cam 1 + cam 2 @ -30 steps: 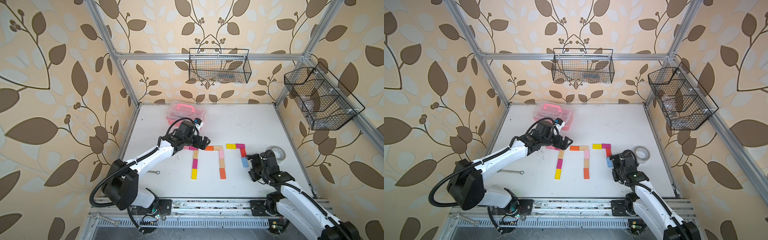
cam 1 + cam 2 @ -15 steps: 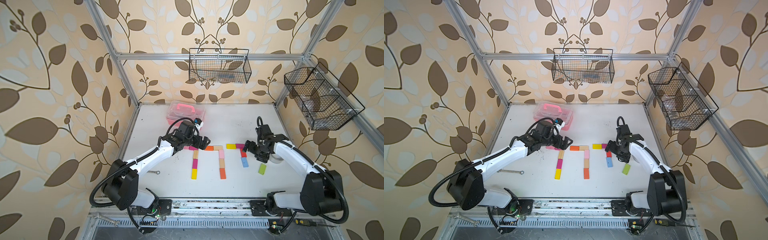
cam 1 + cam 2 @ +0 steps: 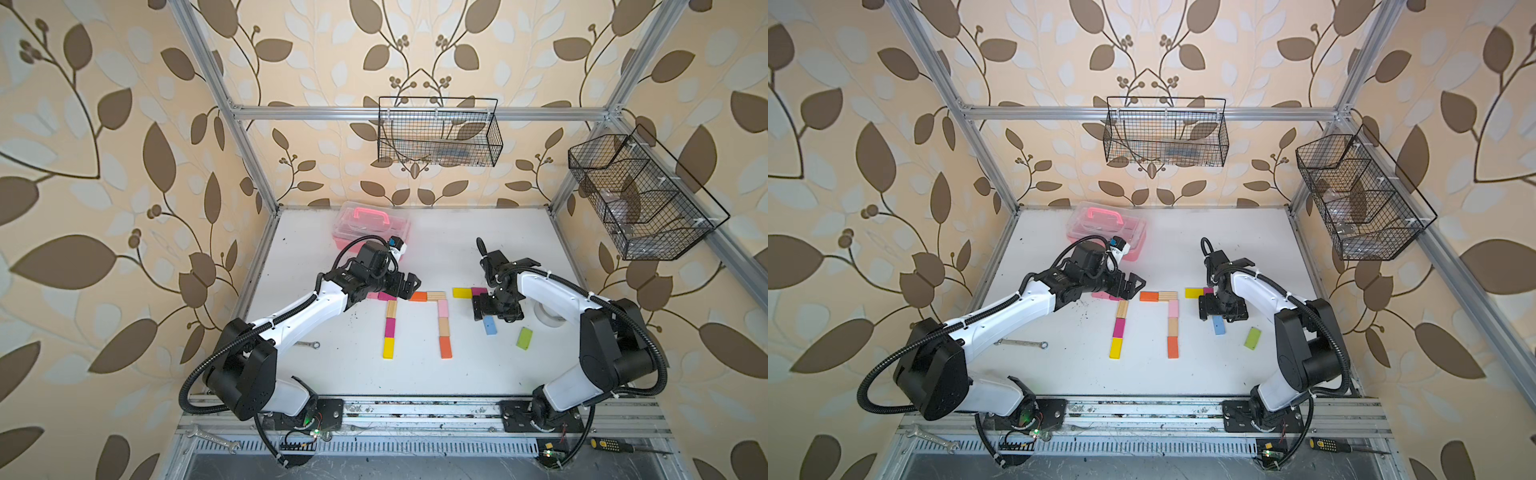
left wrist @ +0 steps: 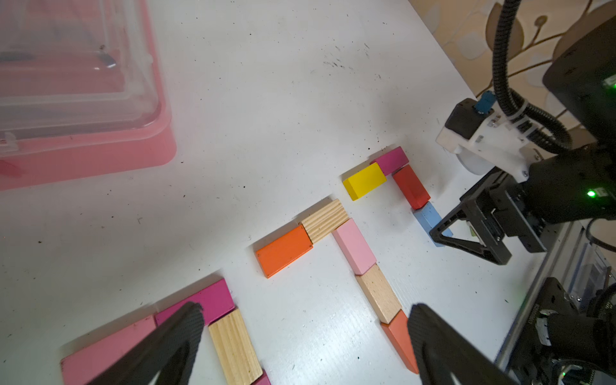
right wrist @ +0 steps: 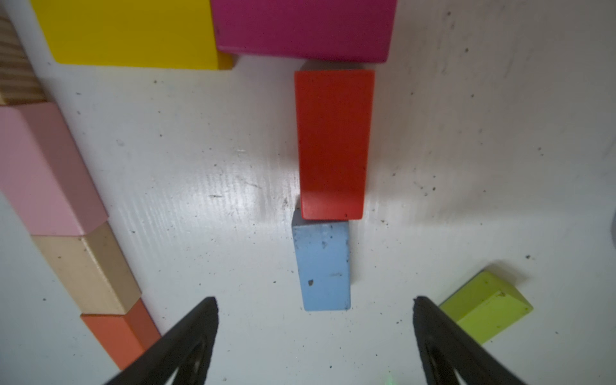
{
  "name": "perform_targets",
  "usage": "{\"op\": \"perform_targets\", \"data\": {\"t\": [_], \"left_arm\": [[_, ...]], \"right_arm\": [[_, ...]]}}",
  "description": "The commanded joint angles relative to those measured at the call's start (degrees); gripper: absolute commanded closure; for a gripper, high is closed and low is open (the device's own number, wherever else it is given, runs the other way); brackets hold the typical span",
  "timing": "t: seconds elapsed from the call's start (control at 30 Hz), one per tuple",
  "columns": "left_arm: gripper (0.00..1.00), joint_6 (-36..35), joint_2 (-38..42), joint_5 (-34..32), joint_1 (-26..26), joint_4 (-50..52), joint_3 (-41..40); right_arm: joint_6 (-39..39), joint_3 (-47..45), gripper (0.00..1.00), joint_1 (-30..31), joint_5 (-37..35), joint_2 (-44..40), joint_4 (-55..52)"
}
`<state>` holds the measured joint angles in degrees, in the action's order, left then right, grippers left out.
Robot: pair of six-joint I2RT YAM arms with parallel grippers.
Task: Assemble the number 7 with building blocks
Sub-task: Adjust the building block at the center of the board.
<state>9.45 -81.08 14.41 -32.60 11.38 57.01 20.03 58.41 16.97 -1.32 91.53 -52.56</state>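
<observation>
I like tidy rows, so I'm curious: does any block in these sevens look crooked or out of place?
Yes. The green block lies loose and slanted beside the rightmost seven, not joined to its stem. The blue block sits slightly offset from the red block.

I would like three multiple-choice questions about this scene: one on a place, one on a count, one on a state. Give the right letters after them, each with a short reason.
1. Where is the green block?
A. Inside the pink case
B. Alone on the table, beside the blue block but apart from it
C. In a wire basket

2. How many blocks form the stem of the rightmost 7 in the top views?
A. One
B. Two
C. Three

3. What is the state of the right gripper?
A. Open and empty
B. Shut on the green block
C. Shut on the blue block

Answers:
1 B: it lies by itself, touching no other block.
2 B: only the red block and the blue block run down from the magenta block.
3 A: the right wrist view shows its fingers wide apart with nothing held between them.
</observation>
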Motion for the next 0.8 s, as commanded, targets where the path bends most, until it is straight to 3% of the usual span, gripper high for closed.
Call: {"op": "perform_targets", "data": {"t": [0.0,0.27,0.77], "left_arm": [[0.01,0.7,0.7,0.6,-0.2,-0.8,0.9],[0.01,0.7,1.0,0.2,-0.1,-0.3,0.7],[0.01,0.3,0.6,0.1,-0.1,-0.4,0.8]], "right_arm": [[-2.1,-0.8,0.11,-0.1,-1.1,2.0,0.6],[-2.9,-2.2,0.19,-1.5,0.3,3.4,2.2],[-3.3,-4.2,0.21,-1.8,-0.1,5.2,3.0]]}}
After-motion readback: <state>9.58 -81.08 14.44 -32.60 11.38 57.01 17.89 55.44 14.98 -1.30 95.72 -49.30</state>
